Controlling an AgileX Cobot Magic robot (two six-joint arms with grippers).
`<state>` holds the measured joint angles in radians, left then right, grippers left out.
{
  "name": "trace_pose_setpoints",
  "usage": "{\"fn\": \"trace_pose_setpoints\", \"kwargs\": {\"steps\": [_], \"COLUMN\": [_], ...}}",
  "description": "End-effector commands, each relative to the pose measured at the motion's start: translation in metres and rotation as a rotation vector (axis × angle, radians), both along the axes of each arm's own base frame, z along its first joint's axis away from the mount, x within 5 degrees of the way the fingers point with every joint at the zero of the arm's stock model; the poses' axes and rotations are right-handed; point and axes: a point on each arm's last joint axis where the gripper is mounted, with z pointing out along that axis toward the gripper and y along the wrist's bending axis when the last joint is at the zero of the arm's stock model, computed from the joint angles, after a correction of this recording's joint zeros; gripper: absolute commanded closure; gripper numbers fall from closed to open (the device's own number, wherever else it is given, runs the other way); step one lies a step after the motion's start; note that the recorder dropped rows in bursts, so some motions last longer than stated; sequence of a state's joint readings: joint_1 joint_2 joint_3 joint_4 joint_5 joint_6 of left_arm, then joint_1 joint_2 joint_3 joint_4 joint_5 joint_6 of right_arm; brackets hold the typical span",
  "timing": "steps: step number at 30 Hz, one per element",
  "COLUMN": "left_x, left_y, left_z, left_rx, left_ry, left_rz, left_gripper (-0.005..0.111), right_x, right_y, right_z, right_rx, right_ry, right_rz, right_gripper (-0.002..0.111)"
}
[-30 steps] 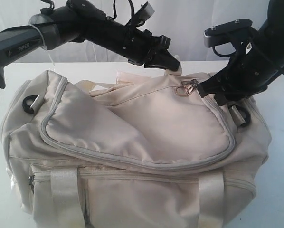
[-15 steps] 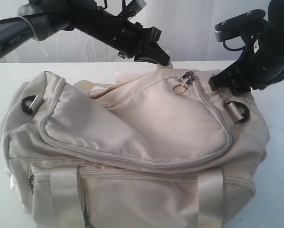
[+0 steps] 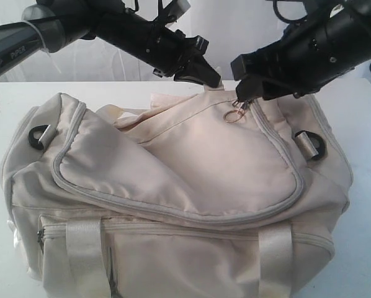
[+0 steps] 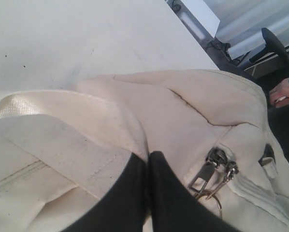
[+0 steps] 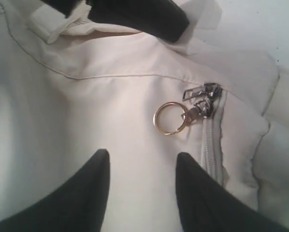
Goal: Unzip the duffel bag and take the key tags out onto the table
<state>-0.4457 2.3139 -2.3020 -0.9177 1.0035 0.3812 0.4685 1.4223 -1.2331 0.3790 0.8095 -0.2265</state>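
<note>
where satin sheen creases, duffel bag (image 3: 192, 161), round metal ring (image 5: 170, 117)

The only lettering that can be read is white print on the grey link of the left arm (image 3: 15, 53), at the upper left of the exterior view; it seems to spell "PiPER", though the letters are small and blurred. The duffel bag (image 3: 173, 186) carries no legible print, label or number in any view, and neither wrist view shows readable text
</note>
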Motion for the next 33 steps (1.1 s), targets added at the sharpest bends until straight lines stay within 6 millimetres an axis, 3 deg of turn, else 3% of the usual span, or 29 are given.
{"fn": "trace_pose_setpoints", "kwargs": {"steps": [1,23,33], "left_x": [-0.009,-0.009,-0.009], "left_y": [0.003,0.003,0.003], "left_z": [0.018,0.018,0.018], "left_rx": [-0.046,-0.047,-0.046], "left_ry": [0.010,0.013,0.015], "left_rz": [-0.053,-0.057,-0.060], "left_gripper": [0.107,0.107,0.107], "right_x": [0.014,0.048,0.055], "right_y": [0.008,0.026,0.030], "right_z": [-0.021,-0.072,-0.068], "right_rx": [0.005,0.060,0.160], "right_ry": [0.076,0.197,0.164], "right_rz": [-0.038,-0.170,-0.229], "right_gripper": [0.066,0.066,0.066]}}
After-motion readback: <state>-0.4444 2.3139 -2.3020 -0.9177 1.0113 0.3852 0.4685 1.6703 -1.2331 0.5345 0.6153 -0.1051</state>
